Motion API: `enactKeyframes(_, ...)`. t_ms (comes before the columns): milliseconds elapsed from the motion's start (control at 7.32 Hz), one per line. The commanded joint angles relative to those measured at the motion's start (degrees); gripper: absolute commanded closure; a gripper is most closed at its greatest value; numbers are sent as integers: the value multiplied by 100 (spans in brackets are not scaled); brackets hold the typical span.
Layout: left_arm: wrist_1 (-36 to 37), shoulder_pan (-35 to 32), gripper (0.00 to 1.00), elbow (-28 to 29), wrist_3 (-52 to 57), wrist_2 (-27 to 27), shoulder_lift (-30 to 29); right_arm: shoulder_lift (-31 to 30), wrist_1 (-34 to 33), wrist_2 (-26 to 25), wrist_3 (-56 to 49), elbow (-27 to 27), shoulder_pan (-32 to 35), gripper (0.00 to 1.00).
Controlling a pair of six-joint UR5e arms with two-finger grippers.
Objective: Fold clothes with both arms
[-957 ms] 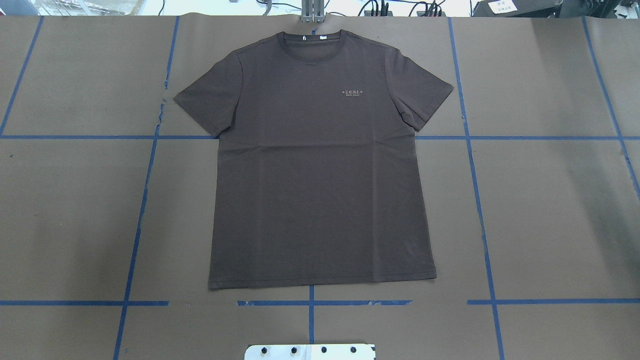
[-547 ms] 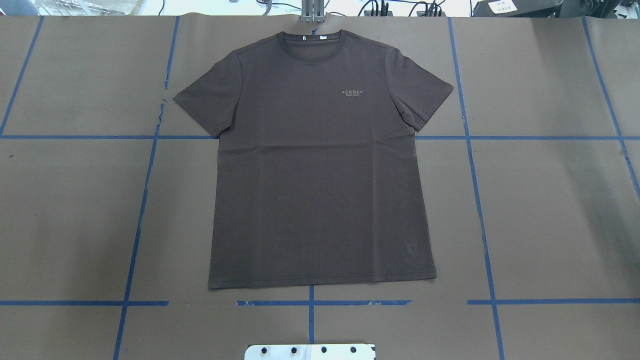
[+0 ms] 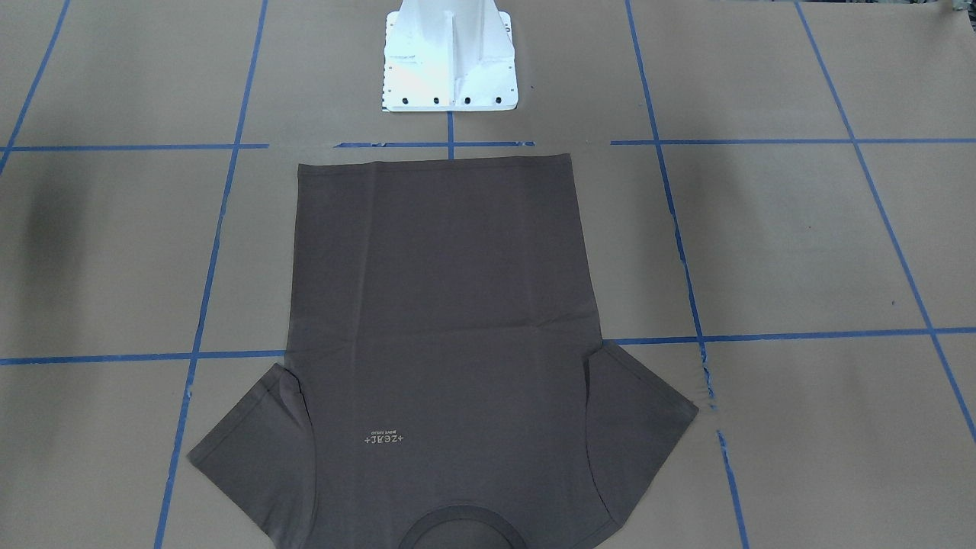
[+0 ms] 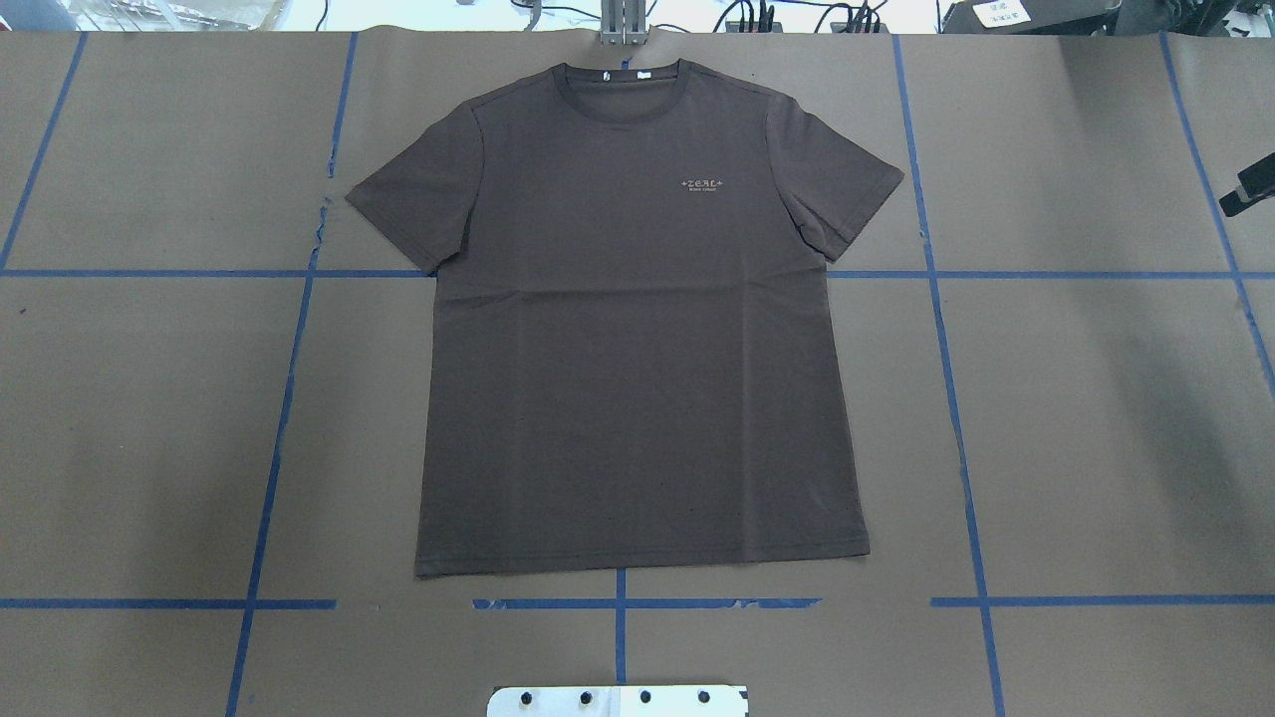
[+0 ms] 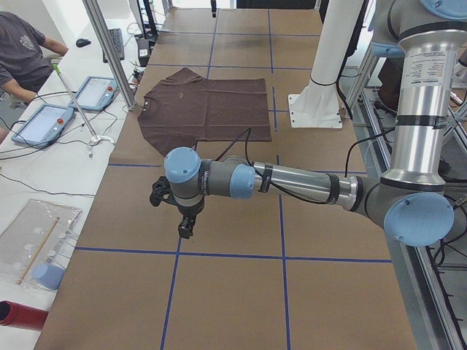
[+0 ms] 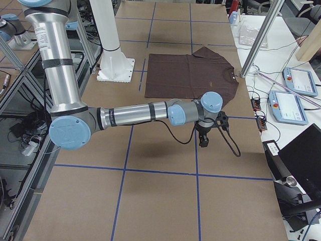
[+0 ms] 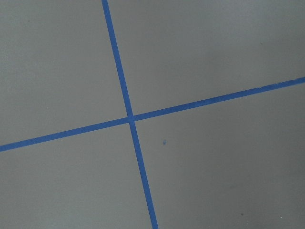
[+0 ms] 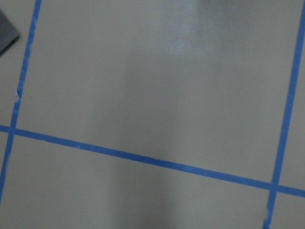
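right gripper (image 6: pixel 204 142) entered overhead edge; left gripper (image 5: pixel 186 230) aloft; t-shirt (image 4: pixel 637 329) flat; grips unclear.

The T-shirt (image 4: pixel 637 329) bears a small pale chest logo (image 4: pixel 704 184) reading "+ZEAL+"; the tinier line beneath it is too small to read.

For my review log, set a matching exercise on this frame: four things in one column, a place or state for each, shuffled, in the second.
1. dark grey-brown short-sleeved T-shirt
2. white metal pedestal base
3. black left gripper
4. blue tape lines

A. crossing in a grid on the brown table cover
B. standing close to the hem
C. spread flat, unfolded
D. over bare cover, off the shirt

Pairs: 1-C, 2-B, 3-D, 4-A
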Motion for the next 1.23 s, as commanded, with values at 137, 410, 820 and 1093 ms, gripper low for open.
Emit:
enactKeyframes(137, 6, -3, 0, 1, -10, 1, 34, 1397, 809, -2, 168, -1598, -558, 0)
enactKeyframes(410, -3, 6, 0, 1, -27, 62, 34, 2025, 874, -255, 301, -1966, -1069, 0)
enactKeyframes(820, -29, 6, 0, 62, -45, 62, 51, 2089, 2713, -1276, 2994, -2406, -1681, 2)
enactKeyframes(1093, -29, 6, 0, 45, -45, 63, 43, 2255, 3297, -2494, 5700, -2398, -2247, 0)
